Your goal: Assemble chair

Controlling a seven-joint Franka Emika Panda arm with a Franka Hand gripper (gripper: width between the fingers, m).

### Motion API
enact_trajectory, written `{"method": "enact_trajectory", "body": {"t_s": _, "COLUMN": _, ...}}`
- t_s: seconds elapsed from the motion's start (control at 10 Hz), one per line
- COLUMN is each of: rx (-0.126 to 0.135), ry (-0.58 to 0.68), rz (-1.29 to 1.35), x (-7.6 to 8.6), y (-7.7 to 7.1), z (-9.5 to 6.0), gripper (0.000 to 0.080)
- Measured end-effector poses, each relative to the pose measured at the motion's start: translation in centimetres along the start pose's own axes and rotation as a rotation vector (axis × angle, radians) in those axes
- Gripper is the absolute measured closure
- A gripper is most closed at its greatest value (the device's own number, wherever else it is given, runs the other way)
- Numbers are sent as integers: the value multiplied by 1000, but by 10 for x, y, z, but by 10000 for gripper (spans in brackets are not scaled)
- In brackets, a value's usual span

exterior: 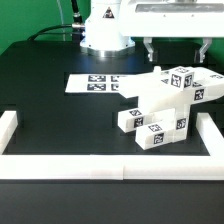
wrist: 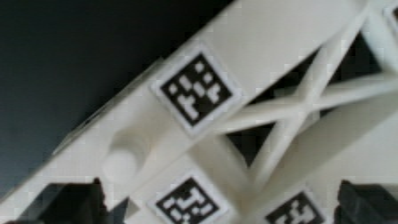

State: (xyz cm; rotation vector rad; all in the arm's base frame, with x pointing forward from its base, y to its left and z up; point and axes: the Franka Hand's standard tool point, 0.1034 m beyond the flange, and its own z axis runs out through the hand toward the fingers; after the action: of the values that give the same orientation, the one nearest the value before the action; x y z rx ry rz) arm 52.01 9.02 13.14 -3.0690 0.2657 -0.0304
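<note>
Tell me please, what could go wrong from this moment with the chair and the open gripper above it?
1. The gripper hangs open just above the chair; if it descends off-centre, a finger may hit a tagged block and push the assembly.
2. The chair lies near the border rail at the exterior view's right; a push could jam it there.
3. The wrist view is blurred and very close, so alignment may be hard to judge.
</note>
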Motion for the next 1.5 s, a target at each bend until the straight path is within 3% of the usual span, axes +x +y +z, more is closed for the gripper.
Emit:
{"method": "enact_trajectory", "body": {"t_s": 0.2, "rx": 5, "ry": 44, "rz": -100, "x": -20, "y": 2, "z": 8, "gripper": 151}}
{"method": "enact_trajectory", "body": {"t_s": 0.6, "rx": 5, "ry": 36, "rz": -99, "x": -18, "y": 3, "z": 7, "gripper": 151}}
{"method": "enact_trajectory", "body": {"t_s": 0.7, "rx": 14, "ry": 54, "rz": -123, "x": -25, "y": 5, "z": 2, "gripper": 151}}
{"method": "enact_trajectory", "body": {"t_s": 0.8, "rx": 22, "ry": 64, "rz": -134, "x": -45, "y": 8, "z": -1, "gripper": 151}}
{"method": "enact_trajectory", "body": {"t_s": 1.0, "rx": 35, "ry": 54, "rz": -135, "x": -83, "y": 21, "z": 7, "gripper": 151}}
{"method": "enact_trajectory", "body": {"t_s": 1.1, "rx": 30, "ry": 51, "rz": -127, "x": -91, "y": 27, "z": 11, "gripper": 151}}
{"method": "enact_trajectory", "body": {"t_s": 1.5, "rx": 30, "ry": 57, "rz": -139, "x": -87, "y": 26, "z": 11, "gripper": 151}}
